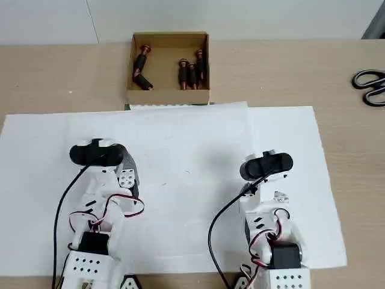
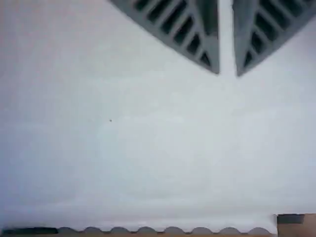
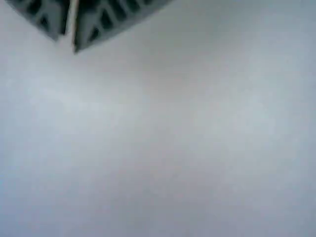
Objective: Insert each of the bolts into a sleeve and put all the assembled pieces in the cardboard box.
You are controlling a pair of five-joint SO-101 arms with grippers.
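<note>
The cardboard box stands at the table's far middle, open on top. Inside it lie several dark sleeves with copper-headed bolts in them: two on the left side and three close together on the right side. Both arms are folded back at the near edge, the left arm and the right arm, each well short of the box. My left gripper hangs shut over bare white paper, holding nothing. My right gripper is likewise shut and empty above the paper.
A large white paper sheet covers the table between the arms and the box. Black-handled scissors lie at the far right edge. The paper's scalloped edge and a brown patch lie beyond the left gripper.
</note>
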